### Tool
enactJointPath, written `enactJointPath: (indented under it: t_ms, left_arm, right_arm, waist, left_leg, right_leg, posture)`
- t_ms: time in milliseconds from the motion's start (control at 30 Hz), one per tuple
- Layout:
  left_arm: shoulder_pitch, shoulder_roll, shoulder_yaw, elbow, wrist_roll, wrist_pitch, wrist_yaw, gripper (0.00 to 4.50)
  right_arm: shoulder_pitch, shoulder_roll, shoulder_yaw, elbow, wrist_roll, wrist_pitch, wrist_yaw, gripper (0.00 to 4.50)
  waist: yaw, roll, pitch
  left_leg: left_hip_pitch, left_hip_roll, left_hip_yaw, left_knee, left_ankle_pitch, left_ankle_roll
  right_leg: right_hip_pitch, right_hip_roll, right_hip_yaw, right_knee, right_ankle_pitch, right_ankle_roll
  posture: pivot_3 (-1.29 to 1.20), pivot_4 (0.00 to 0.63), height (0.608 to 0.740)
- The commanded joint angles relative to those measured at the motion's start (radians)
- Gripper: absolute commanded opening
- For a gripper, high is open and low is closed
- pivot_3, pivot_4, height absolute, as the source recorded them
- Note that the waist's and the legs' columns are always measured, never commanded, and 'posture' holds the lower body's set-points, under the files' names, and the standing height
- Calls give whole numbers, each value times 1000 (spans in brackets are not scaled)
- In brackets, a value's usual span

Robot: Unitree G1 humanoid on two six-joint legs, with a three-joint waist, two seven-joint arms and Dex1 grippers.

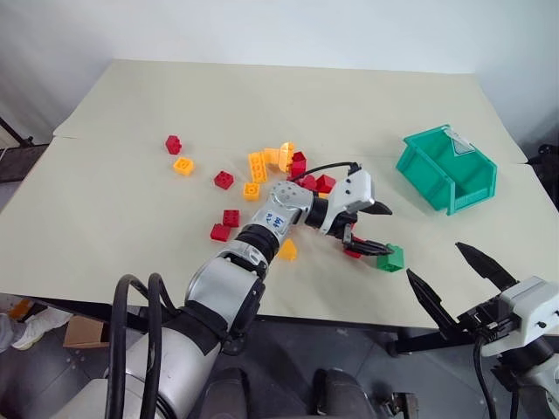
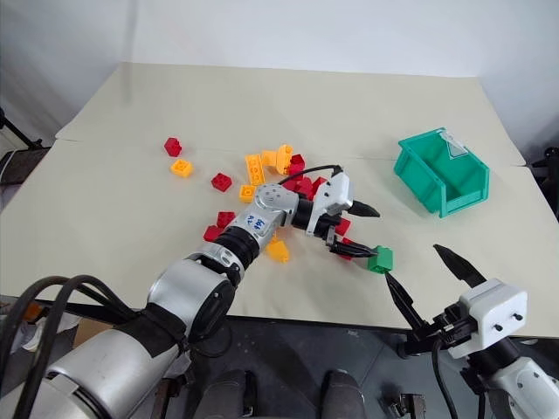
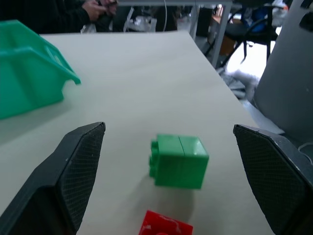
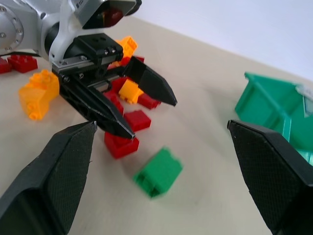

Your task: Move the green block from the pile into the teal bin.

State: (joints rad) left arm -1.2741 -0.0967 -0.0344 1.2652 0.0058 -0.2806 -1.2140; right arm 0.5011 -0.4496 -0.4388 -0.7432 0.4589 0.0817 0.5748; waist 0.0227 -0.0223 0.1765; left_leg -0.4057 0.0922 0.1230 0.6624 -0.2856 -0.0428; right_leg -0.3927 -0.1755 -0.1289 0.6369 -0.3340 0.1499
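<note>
The green block [image 1: 390,257] lies on its side on the table near the front edge, right of the pile [image 1: 262,170] of red and yellow-orange bricks. My left gripper [image 1: 384,230] reaches in from the pile side and is open. The block [image 3: 178,160] sits free on the table between and just ahead of its fingers, beside a red brick [image 3: 164,226]. Off the table's front edge to the right, my right gripper [image 1: 435,262] is open and empty, pointing toward the block [image 4: 157,172]. The teal bin [image 1: 447,168] stands empty farther back on the right.
Loose red and yellow-orange bricks [image 1: 182,164] are scattered left of the pile. The table's front edge [image 1: 349,314] runs close to the green block. A person's hands [image 3: 98,7] show past the far side of the table.
</note>
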Motion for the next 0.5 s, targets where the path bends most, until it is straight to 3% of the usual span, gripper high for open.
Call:
enactJointPath:
  t_ms: [33, 200, 333, 400, 500]
  left_arm:
    - [27, 80, 82, -72, -108, -45, -148, 4462]
    - [135, 289, 164, -159, -207, -58, -320, 4462]
    - [218, 407, 187, -235, -233, -42, -313, 4462]
    - [317, 501, 202, -329, -242, -16, -297, 4462]
    - [439, 563, 211, -504, -289, 40, -287, 4462]
  right_arm:
    - [-9, -39, -27, 14, 33, 7, 36, 4500]
    - [9, -96, -111, 119, 121, 34, 125, 4500]
    - [21, -133, -152, 207, 127, 6, 210, 4500]
    - [15, -153, -176, 293, 94, -60, 269, 4500]
    - [4, -175, -181, 356, 98, -77, 320, 4500]
  waist:
    - [-4, 1, 0]
    - [-9, 1, -1]
    - [3, 1, 0]
    - [1, 1, -1]
    - [-2, 1, 0]
  left_leg:
    - [0, 0, 0, 0, 0, 0]
    - [1, 0, 0, 0, 0, 0]
    - [1, 0, -1, 0, 0, 0]
    - [0, 0, -1, 1, -1, 1]
    - [1, 0, 0, -1, -1, 1]
  right_leg:
    - [0, 0, 0, 0, 0, 0]
    - [0, 0, 0, 3, 0, 0]
    - [1, 0, 0, 3, 0, 0]
    - [2, 0, 0, 1, 0, 0]
    - [1, 0, 0, 2, 0, 0]
  posture:
    - [0, 150, 740]
    - [0, 150, 740]
    - [0, 150, 740]
    - [0, 150, 740]
    - [0, 150, 740]
